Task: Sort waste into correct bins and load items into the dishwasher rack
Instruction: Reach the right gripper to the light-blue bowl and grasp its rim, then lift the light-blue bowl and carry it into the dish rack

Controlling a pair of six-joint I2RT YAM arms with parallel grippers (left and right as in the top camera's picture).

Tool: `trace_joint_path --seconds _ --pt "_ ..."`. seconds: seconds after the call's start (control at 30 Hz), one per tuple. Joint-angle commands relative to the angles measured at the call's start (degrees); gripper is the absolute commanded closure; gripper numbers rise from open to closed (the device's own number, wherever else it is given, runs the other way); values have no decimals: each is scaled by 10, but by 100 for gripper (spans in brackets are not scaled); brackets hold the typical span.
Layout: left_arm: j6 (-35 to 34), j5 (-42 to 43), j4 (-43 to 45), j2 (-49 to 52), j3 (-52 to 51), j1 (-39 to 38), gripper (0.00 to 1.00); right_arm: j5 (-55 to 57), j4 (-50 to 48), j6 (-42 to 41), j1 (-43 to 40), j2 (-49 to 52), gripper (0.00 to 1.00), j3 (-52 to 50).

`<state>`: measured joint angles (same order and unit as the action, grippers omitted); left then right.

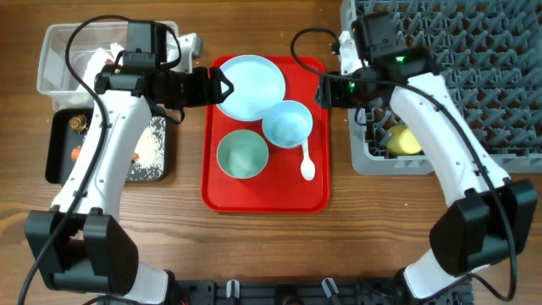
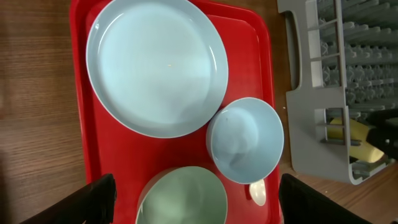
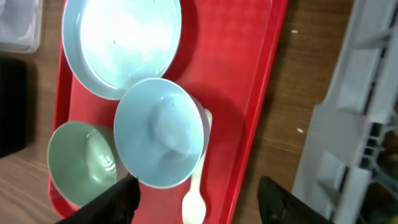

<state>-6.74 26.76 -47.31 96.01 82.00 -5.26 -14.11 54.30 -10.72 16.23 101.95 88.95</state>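
A pale-blue plate (image 1: 251,85), a pale-blue bowl (image 1: 288,124), a mint bowl (image 1: 243,155) and a white spoon (image 1: 306,165) sit on the red tray (image 1: 224,191). A yellow cup (image 1: 405,141) lies in the grey rack (image 1: 474,76). My left gripper (image 1: 222,87) is open and empty above the plate's left edge; the left wrist view (image 2: 198,202) shows the mint bowl (image 2: 183,199) between its fingers. My right gripper (image 1: 326,91) is open and empty over the tray's right edge, farther back than the spoon (image 3: 194,199). The red wrapper is out of view.
The clear tub (image 1: 59,59) at the back left holds a white napkin (image 1: 93,59). In front of it, the black tray (image 1: 63,174) holds rice (image 1: 152,148), a carrot (image 1: 76,153) and a brown lump (image 1: 79,124). Bare wood lies between the red tray and the rack.
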Motion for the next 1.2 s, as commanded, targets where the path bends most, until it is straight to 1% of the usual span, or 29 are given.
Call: trace_joint_path --seconds 0.0,0.07,0.1,0.13,0.3,0.4,0.47,0.53,0.57,0.67,0.77,0.83,0.9,1.03,1.17 --pt "2 -24 3 -4 4 -3 20 -5 -28 -19 19 29 44 -23" --pt "2 -28 3 -4 4 -3 21 -5 -43 -30 25 45 50 -23" --pt "-2 -37 3 -4 4 -3 23 -5 -51 -31 28 56 53 -23" --pt "-12 -51 3 -4 4 -3 23 -5 -55 -33 30 61 55 -23" --pt "-83 -151 3 -4 4 -3 22 -5 -68 -34 32 108 57 -23" --pt "-94 -184 3 -4 4 -3 19 -5 -70 -35 32 132 58 -23" --pt "-94 -190 3 -4 4 -2 14 -5 -69 -45 32 140 63 -23" --pt "-94 -189 3 -4 4 -2 7 -5 -72 -46 32 141 72 -23" --pt "-94 -189 3 -4 4 -2 1 -5 -74 -49 32 141 73 -23" --pt "-94 -189 3 -4 4 -2 0 2 -80 -50 32 141 77 -24" --pt "-94 -189 3 -4 4 -2 0 19 -84 -58 32 141 77 -24" --pt "-94 -189 3 -4 4 -2 0 19 -86 -58 32 141 80 -24" --pt "-94 -189 3 -4 4 -2 0 19 -87 -61 32 142 87 -24" --pt "-94 -189 3 -4 4 -2 0 19 -89 -75 32 142 96 -24" --pt "-94 -189 3 -4 4 -2 0 24 -94 -75 32 142 96 -27"
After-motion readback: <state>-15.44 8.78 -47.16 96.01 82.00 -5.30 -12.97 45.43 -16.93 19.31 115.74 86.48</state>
